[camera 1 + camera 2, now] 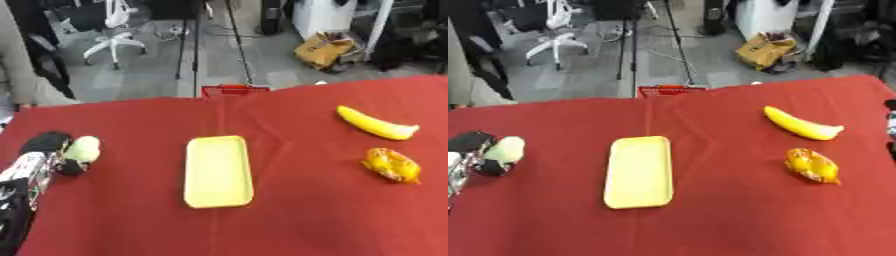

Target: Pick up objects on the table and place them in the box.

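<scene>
One pale yellow tray [218, 171], shallow and rectangular with rounded corners, lies flat near the middle of the red tabletop [131, 220], its long side running away from the robot; nothing lies in it. To the right of the tray are two loose things, well apart from it: one banana [376, 123], lying farther back at a slant, and one crinkled orange-yellow packet [392, 165], nearer the robot and just in front of the banana. To the left of the tray, also well apart, is one pale green rounded object [82, 148], and the left hand [48, 155] has its fingers [68, 166] curled round it near the tabletop's left edge, the arm coming in from the lower left corner. Of the right hand [891, 125] only a dark sliver shows at the right edge in the right eye view, level with the banana; I cannot tell how its fingers stand. Nothing lies between the tray and any of the three objects. Beyond the tray, at the far edge of the tabletop, stands one small red frame [234, 90].
</scene>
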Robot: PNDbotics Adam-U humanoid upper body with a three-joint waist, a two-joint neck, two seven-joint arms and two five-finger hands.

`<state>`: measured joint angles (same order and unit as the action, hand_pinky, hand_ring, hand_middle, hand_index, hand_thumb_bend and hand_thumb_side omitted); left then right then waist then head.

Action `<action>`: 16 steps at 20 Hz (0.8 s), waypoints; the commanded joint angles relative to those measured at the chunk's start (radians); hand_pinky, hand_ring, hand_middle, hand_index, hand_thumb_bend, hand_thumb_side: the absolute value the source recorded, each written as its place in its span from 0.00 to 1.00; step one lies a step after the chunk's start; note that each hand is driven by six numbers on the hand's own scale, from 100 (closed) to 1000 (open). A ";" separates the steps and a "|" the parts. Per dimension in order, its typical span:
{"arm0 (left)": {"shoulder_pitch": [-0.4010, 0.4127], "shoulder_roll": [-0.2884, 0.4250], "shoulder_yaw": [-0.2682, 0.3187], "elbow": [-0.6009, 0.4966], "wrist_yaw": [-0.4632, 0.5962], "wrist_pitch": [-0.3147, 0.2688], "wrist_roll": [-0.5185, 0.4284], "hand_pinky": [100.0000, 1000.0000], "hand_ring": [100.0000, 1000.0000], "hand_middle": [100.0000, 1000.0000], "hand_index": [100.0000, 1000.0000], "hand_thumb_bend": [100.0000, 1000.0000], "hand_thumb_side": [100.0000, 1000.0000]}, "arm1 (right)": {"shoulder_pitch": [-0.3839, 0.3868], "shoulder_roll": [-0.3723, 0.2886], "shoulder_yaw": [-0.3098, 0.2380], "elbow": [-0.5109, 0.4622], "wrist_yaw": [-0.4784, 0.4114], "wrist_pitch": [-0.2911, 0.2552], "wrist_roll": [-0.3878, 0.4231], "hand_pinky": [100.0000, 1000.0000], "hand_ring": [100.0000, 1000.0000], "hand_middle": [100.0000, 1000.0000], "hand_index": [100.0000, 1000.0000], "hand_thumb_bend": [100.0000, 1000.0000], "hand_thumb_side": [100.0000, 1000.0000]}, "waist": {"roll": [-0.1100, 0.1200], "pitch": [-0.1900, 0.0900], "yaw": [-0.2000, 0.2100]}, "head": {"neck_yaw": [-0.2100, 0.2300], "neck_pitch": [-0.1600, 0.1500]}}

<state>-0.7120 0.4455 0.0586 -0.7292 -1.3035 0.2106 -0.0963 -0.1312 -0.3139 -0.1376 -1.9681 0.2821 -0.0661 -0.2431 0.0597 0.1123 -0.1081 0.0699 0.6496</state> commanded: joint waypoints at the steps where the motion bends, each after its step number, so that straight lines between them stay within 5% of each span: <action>1: -0.020 0.014 0.017 -0.054 0.011 0.024 0.119 0.58 0.41 0.30 0.40 0.09 0.29 | -0.007 -0.013 -0.005 -0.007 -0.003 -0.003 0.001 0.59 0.64 0.76 0.84 0.00 0.63 | -0.003 -0.008 0.001 | -0.003 -0.006; 8: -0.023 0.026 -0.024 -0.326 0.177 -0.002 0.242 0.54 0.41 0.31 0.41 0.17 0.27 | -0.010 -0.012 -0.005 -0.007 -0.005 -0.003 0.000 0.59 0.64 0.76 0.84 0.00 0.63 | 0.000 -0.009 0.003 | -0.003 -0.007; 16: -0.084 -0.025 -0.243 -0.570 0.317 -0.177 0.052 0.58 0.45 0.35 0.45 0.25 0.31 | -0.014 -0.015 0.000 -0.006 -0.008 -0.006 0.007 0.59 0.64 0.76 0.84 0.00 0.63 | -0.001 -0.011 -0.003 | 0.008 -0.007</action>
<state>-0.7697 0.4140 -0.1561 -1.2575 -1.0036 0.0594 -0.0085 -0.1324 -0.3138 -0.1351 -1.9677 0.2791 -0.0696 -0.2391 0.0598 0.1124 -0.1115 0.0751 0.6493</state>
